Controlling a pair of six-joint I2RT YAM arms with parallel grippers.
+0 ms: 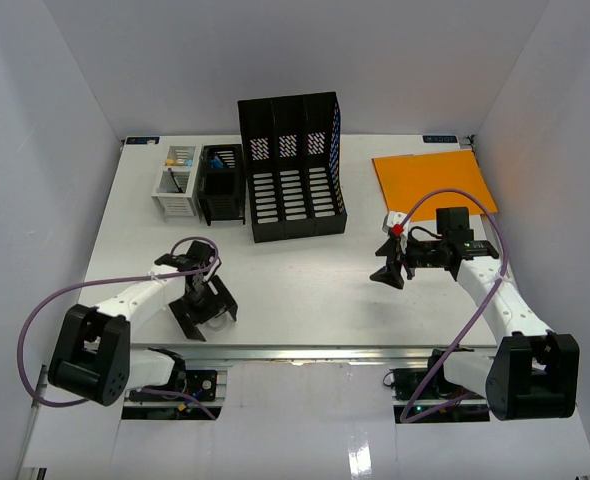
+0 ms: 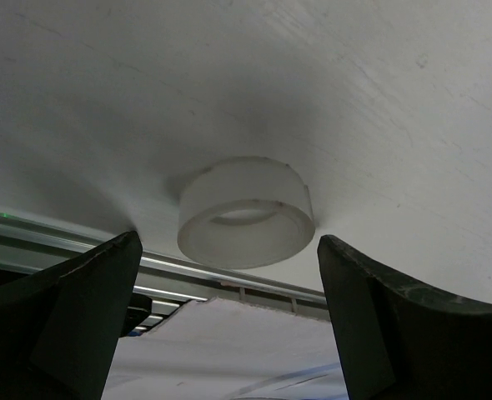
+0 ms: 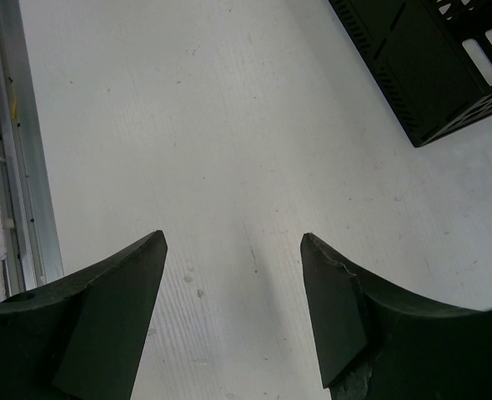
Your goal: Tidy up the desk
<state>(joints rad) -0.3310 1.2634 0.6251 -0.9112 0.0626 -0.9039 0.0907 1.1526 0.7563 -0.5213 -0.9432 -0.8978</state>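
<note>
Top external view showed the white desk point(image 1: 295, 270) filling the space between pale grey walls, with a rail point(image 1: 305, 352) along its front edge. At the back stood a black three-slot rack point(image 1: 290, 170). Left of it was a black mesh holder point(image 1: 221, 185), and touching that on its left a white basket point(image 1: 175, 182). An orange folder point(image 1: 430, 180) lay flat in the back right corner.

The left gripper point(image 1: 205, 312) hung low over the front left of the desk, near the rail. In the left wrist view its fingers point(image 2: 87, 308) were spread wide, and a white ring point(image 2: 246, 212) lay flat on the desk in the gap between them, touched by neither.

The right gripper point(image 1: 387, 260) hovered over the right middle of the desk, in front of the folder. In the right wrist view its fingers point(image 3: 104, 317) were parted over bare desk, holding nothing, with a corner of the rack at upper right.
</note>
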